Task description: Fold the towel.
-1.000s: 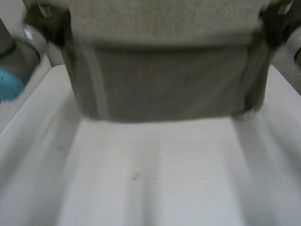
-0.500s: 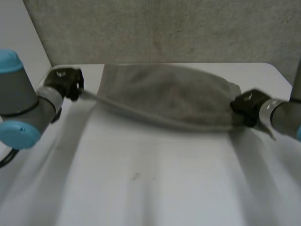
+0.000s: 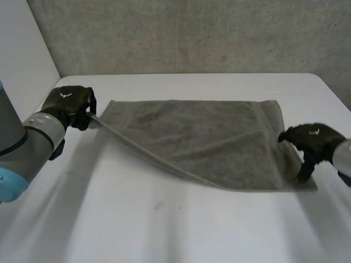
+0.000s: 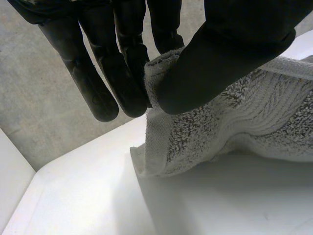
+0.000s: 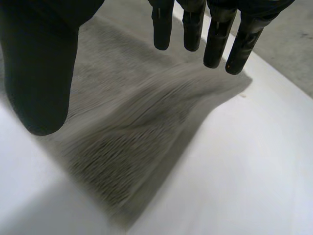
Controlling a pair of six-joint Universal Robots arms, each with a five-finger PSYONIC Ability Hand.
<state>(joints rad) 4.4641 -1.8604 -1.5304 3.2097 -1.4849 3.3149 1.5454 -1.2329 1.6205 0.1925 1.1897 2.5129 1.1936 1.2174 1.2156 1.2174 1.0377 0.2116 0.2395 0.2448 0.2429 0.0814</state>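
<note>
Left hand [image 3: 70, 103]: fingers [image 4: 124, 73] and thumb [image 4: 220, 54] pinch the towel [image 3: 203, 137] at its near-left corner, held well above the white table [image 3: 164, 219]. Right hand [image 3: 311, 141]: fingers [image 5: 216, 41] straight, spread from thumb, just over the towel's near-right corner, gripping nothing. Rest of towel lies flat, front edge sloping up to the left hand. Grey looped terry, ribbed border band, rectangular, limp. Looks like the laying-out step; next needs the left corner set flat, then both hands on corners for the fold

Towel [image 4: 234, 122] corner hidden in left robot hand [image 4: 220, 54] pinch.
</note>
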